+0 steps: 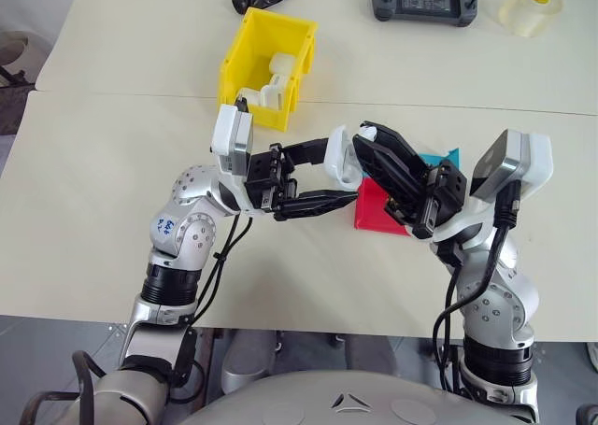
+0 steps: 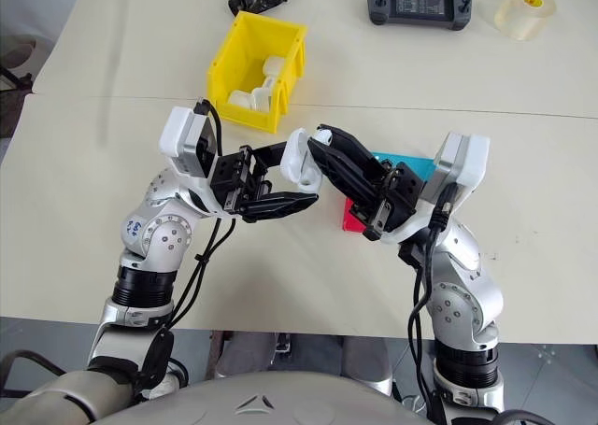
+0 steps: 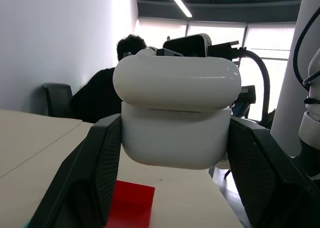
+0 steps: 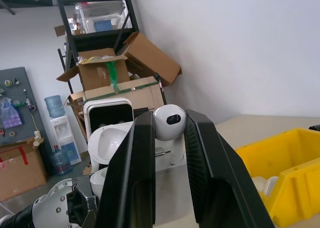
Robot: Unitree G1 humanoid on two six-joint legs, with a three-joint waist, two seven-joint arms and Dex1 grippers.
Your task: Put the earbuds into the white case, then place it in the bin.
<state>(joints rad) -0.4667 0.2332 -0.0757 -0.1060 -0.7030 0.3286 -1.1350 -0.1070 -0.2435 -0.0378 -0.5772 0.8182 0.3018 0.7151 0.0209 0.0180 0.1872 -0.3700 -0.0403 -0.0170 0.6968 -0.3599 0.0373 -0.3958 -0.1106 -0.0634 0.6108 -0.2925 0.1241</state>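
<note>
Right wrist view: right gripper (image 4: 167, 138) pinches an earbud (image 4: 169, 122) above the white case (image 3: 175, 115), clamped in the left gripper (image 1: 329, 177); insertion step; next, lower the stem into its socket.

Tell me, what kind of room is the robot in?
Probably a lab or workshop in an office building. Stacked cardboard boxes sit under a metal storage shelf, a pegboard of tools hangs on the wall, and a person sits by big windows under strip lights.

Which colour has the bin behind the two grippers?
The bin is bright yellow, seen best in the left eye view.
</note>
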